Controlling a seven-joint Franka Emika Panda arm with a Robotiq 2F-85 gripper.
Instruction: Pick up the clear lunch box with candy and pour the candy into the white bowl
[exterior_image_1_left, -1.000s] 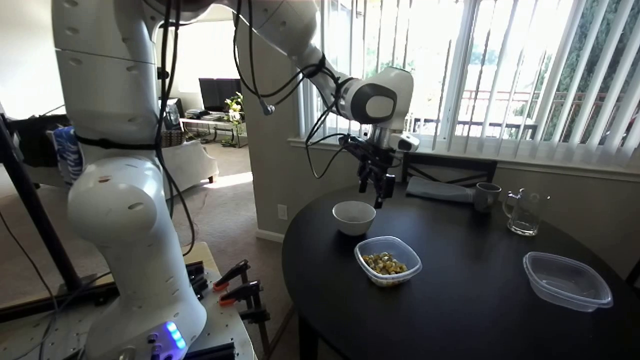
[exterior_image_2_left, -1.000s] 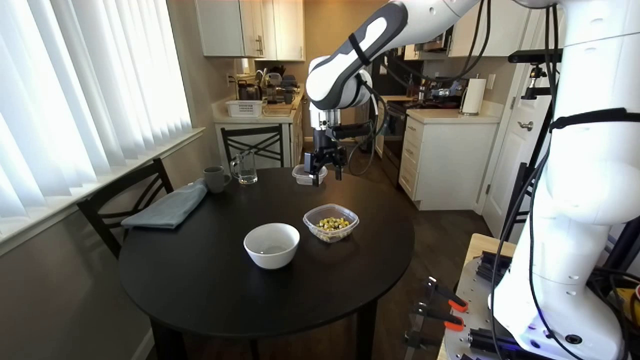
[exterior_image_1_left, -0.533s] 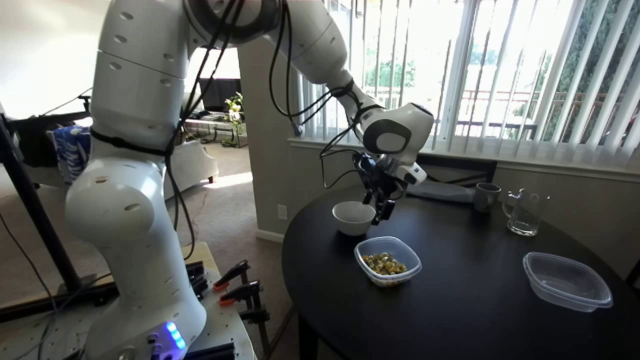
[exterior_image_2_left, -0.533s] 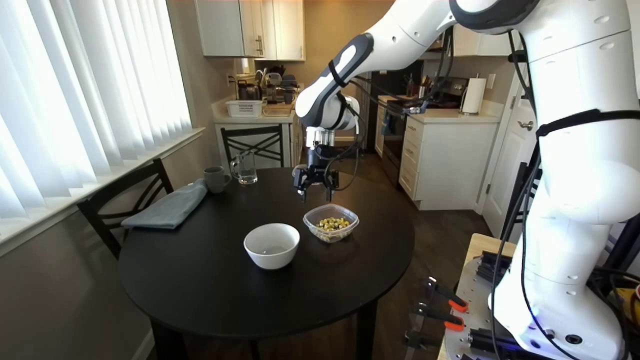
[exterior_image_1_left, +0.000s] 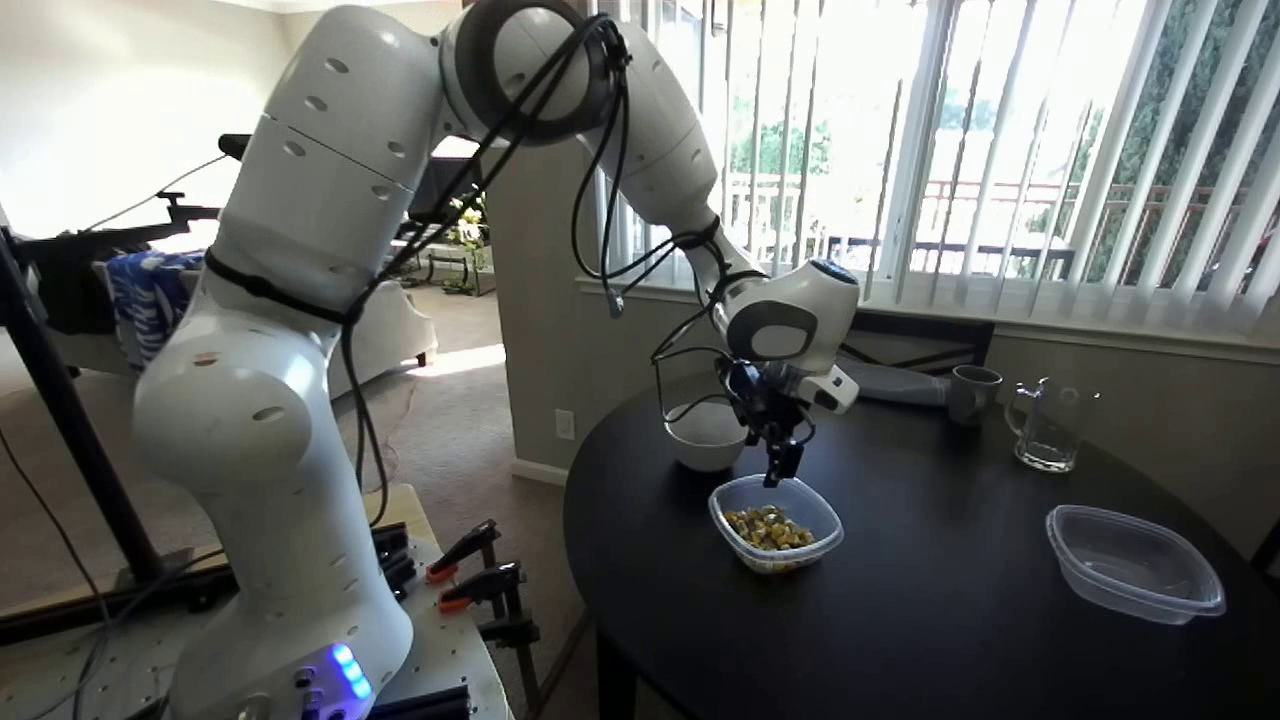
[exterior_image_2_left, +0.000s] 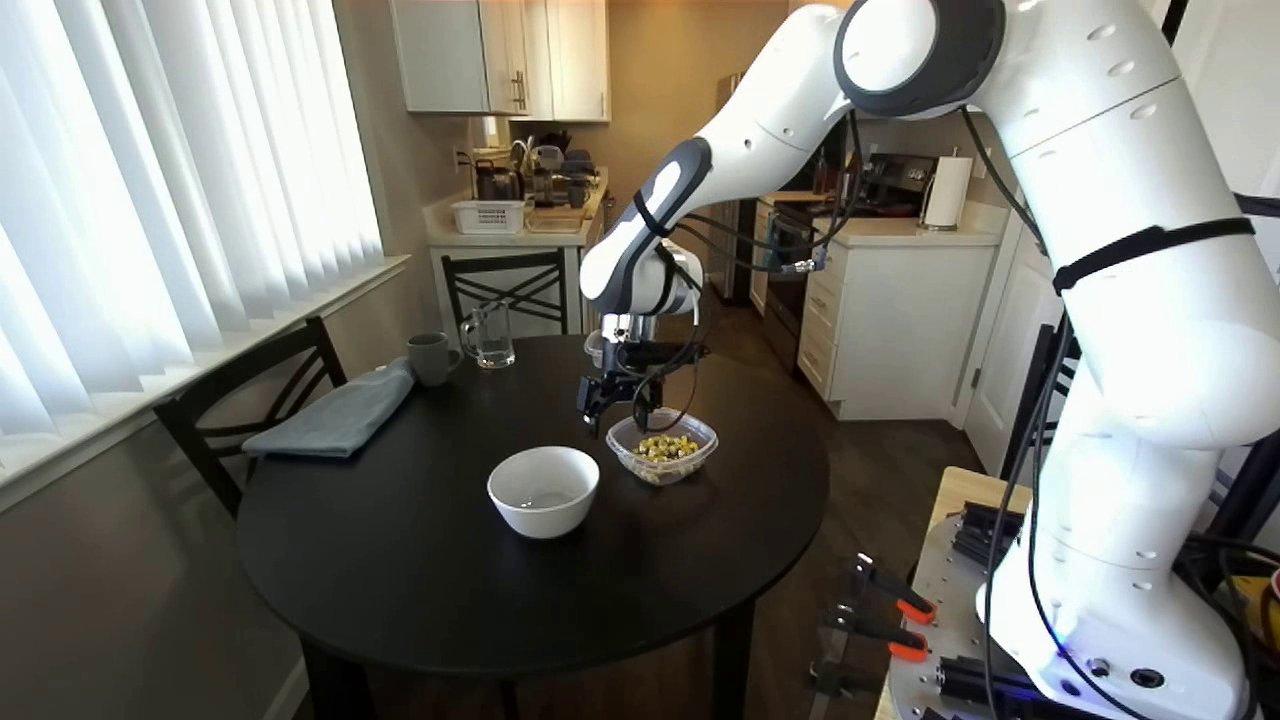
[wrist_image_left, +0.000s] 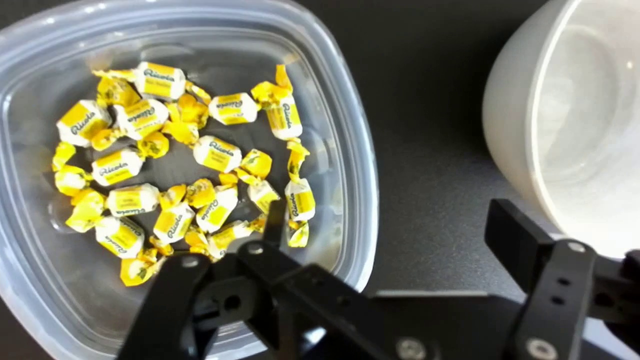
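The clear lunch box stands upright on the dark table, its rim also showing in the wrist view. It holds the candy, yellow and white wrapped pieces, also visible in an exterior view. The white bowl stands close beside it and shows at the right of the wrist view. My gripper is open and empty. It hangs above the box's edge on the bowl side. In the wrist view one finger overlaps the box's inside, the other lies near the bowl's rim.
A wider clear container stands farther along the round table. A glass mug, a grey mug and a folded cloth stand or lie toward the window side. A chair stands at the table.
My open gripper has come down and moved toward the lunch box from above the table's far side, turning somewhat. The lunch box, candy and bowl have not moved.
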